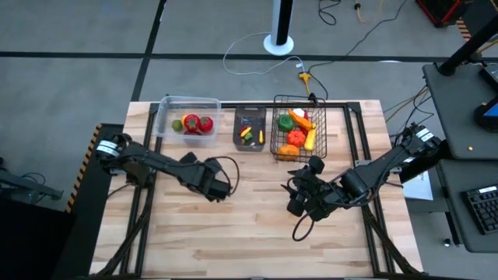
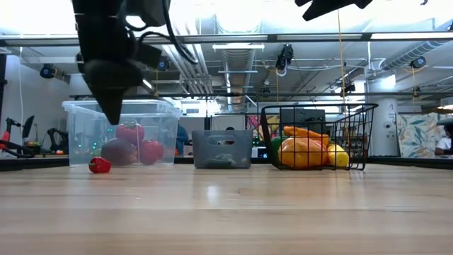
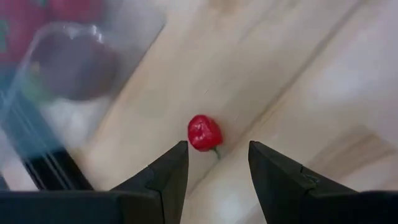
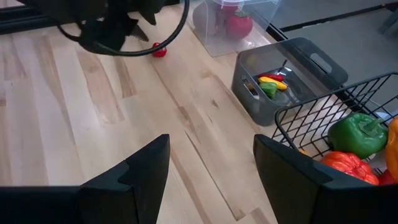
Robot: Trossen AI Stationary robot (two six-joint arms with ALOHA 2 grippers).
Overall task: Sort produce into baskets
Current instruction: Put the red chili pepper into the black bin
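Observation:
A small red piece of produce [image 3: 204, 132] with a thin green stem lies on the wooden table in front of the clear tub [image 1: 187, 117]; it also shows in the low view [image 2: 100, 165] and the right wrist view [image 4: 159, 51]. My left gripper [image 3: 217, 165] hangs open just above and short of it, pointing steeply down, and touches nothing. The clear tub holds red and green produce [image 1: 197, 124]. The dark bin [image 1: 250, 129] holds small yellow and green pieces. The wire basket [image 1: 298, 134] holds a green pepper, orange and yellow pieces. My right gripper [image 4: 211, 168] stands open above the table's middle right.
The three baskets stand in a row along the table's far edge. The left arm [image 1: 156, 163] reaches in from the left and the right arm [image 1: 373, 175] from the right. Bare wood [image 1: 257, 241] lies toward the near edge. Black cables hang at both grippers.

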